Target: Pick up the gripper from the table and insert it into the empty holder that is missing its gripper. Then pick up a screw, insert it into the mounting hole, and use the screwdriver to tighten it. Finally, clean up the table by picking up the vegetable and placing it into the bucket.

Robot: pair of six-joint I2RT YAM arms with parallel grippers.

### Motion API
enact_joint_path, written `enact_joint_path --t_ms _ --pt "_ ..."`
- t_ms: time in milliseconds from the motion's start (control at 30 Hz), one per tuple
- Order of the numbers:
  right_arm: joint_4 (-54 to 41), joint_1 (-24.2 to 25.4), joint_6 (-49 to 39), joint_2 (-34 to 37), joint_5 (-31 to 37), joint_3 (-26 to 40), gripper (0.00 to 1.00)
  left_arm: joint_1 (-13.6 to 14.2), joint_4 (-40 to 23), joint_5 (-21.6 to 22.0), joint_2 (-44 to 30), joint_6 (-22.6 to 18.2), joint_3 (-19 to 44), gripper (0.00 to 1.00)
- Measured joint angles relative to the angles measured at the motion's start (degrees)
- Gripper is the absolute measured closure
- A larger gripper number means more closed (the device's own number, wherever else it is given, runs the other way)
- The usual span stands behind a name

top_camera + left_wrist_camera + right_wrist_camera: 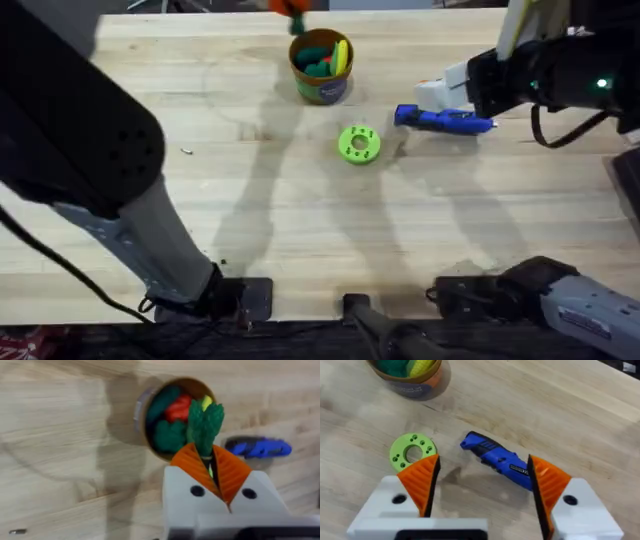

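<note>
risk sits mostly with the drop. overhead, the left gripper (291,8) shows as an orange tip just beyond the small round bucket with the yellow-orange rim (321,65), which already holds red, green and yellow toy pieces; the right gripper (432,95) hangs beside the blue pen-shaped screwdriver (443,120) lying on the pale wooden desk (250,220), with a bright green round disc (359,143) nearer the bases.

left wrist view: the orange pads are closed on the dark green, bumpy toy vegetable (204,425), pinching its lower end, its top standing over the bucket's near rim (150,445). released from here it could strike the rim or the heaped toys and bounce onto the desk, since the gripper looks off-centre.

right wrist view: the right gripper (483,485) is wide open and empty, the screwdriver (496,459) between and just ahead of its pads; any descent might nudge it rolling.
</note>
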State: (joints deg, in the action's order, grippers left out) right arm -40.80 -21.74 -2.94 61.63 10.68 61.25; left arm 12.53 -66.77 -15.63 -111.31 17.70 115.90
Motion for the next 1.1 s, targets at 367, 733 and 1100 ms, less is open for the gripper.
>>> enact_joint_path --t_ms 367,733,1100 --pt "0.0 0.0 0.0 0.0 0.0 0.0 0.037 8.0 0.2 6.9 -3.8 -4.4 0.0 0.668" --pt "-0.3 0.0 0.0 0.0 0.0 0.0 0.037 7.5 -3.4 9.2 -4.1 -4.2 0.9 0.047" --pt "-0.7 0.0 0.0 -5.1 0.0 0.0 0.037 7.5 -21.7 10.8 9.4 -9.3 7.6 0.047"
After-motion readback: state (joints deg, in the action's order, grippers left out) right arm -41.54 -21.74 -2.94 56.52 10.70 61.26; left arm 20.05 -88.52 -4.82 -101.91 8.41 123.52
